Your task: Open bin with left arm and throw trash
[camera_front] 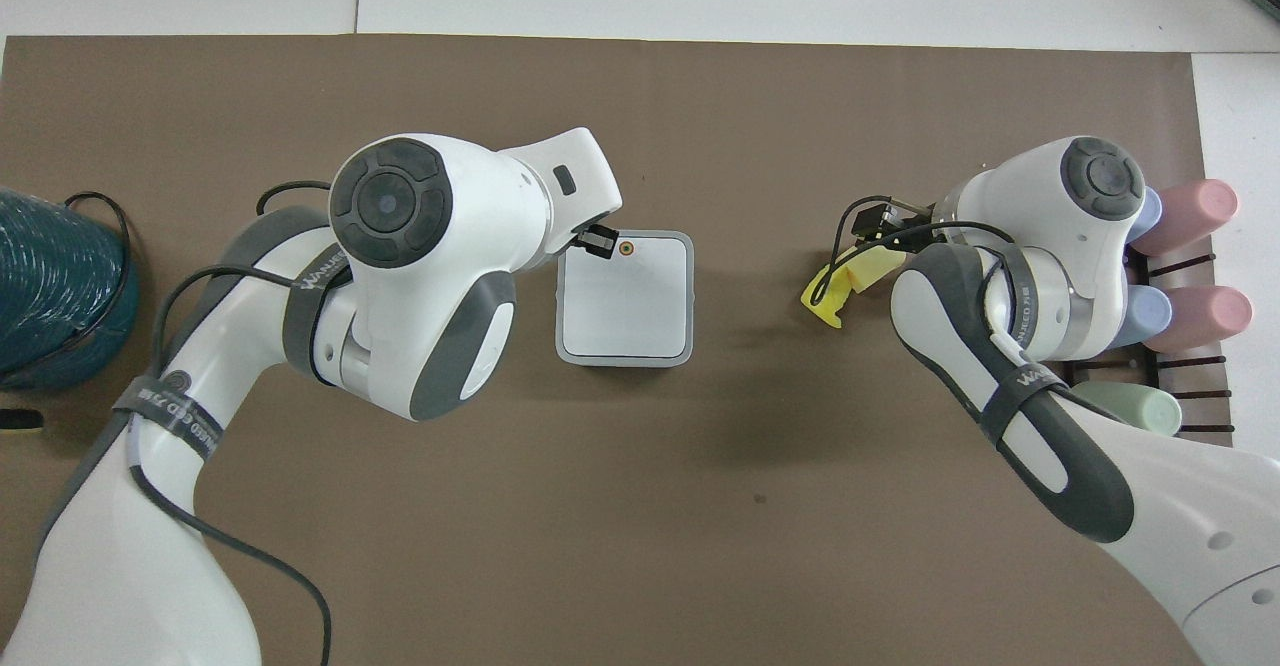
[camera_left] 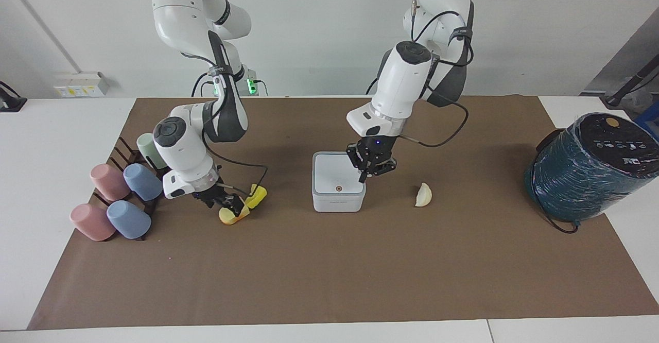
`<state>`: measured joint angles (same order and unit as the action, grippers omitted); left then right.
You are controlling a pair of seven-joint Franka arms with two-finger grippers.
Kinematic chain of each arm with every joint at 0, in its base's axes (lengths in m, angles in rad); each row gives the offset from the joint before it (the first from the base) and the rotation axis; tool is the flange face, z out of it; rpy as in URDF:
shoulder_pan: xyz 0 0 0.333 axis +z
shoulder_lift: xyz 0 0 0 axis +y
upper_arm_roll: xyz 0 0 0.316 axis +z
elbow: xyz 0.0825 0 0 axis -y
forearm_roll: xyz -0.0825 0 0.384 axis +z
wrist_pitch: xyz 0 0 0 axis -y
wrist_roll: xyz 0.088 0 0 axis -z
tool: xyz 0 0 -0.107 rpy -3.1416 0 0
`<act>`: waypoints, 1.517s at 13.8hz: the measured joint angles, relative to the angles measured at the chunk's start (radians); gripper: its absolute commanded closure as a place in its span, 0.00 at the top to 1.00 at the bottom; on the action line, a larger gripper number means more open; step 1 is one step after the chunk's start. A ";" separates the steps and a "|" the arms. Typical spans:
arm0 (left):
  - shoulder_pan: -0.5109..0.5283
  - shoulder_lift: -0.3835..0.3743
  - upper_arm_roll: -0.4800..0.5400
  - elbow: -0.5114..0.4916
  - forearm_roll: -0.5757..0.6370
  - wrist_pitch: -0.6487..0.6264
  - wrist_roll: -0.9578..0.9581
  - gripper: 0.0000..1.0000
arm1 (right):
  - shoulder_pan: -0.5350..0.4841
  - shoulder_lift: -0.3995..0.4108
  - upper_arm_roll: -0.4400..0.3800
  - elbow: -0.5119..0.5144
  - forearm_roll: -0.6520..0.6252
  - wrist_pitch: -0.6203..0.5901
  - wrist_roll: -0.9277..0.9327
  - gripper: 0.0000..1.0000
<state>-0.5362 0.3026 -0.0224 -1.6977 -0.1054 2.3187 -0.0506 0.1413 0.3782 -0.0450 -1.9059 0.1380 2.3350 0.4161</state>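
The white bin (camera_left: 338, 191) stands mid-table with its lid closed; in the overhead view (camera_front: 625, 306) the orange dot is at the lid's edge farther from the robots. My left gripper (camera_left: 366, 174) is shut and low over the lid's corner beside the dot; its tip shows in the overhead view (camera_front: 598, 241). I cannot tell if it touches. My right gripper (camera_left: 226, 205) is open, down around the pale yellow-orange lump (camera_left: 229, 217), beside the bright yellow piece (camera_left: 257, 195). The cream wedge (camera_left: 423, 195) lies beside the bin toward the left arm's end, hidden under the left arm in the overhead view.
A dark rack with several pastel cups (camera_left: 126, 193) stands at the right arm's end of the brown mat (camera_left: 329, 271). A big dark-teal wrapped cylinder (camera_left: 592, 168) stands at the left arm's end.
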 measured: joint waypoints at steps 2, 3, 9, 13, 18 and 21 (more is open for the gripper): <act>-0.020 0.053 0.000 0.000 0.000 0.052 -0.003 0.00 | 0.000 -0.001 0.000 -0.022 0.000 0.004 0.000 1.00; -0.033 0.076 0.001 0.001 0.001 0.081 -0.004 0.00 | 0.001 0.000 0.000 -0.029 0.000 0.014 0.000 0.94; -0.067 0.080 0.006 0.006 0.001 0.094 -0.032 0.00 | 0.029 0.006 0.000 -0.031 0.002 0.071 0.057 0.00; -0.073 0.037 0.007 0.030 0.000 -0.091 -0.045 0.00 | 0.034 0.006 -0.001 0.015 0.002 -0.003 0.078 0.00; -0.060 -0.122 0.033 0.028 0.001 -0.377 -0.052 0.00 | 0.031 -0.057 -0.005 0.086 0.002 -0.152 0.078 0.00; -0.017 -0.168 0.041 0.026 0.004 -0.483 -0.052 0.00 | 0.035 -0.170 -0.003 0.096 0.002 -0.223 0.078 0.00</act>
<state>-0.5530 0.1348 0.0186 -1.6720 -0.1011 1.8356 -0.1028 0.1760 0.2081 -0.0477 -1.8104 0.1401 2.1118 0.4940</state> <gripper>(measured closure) 0.987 0.907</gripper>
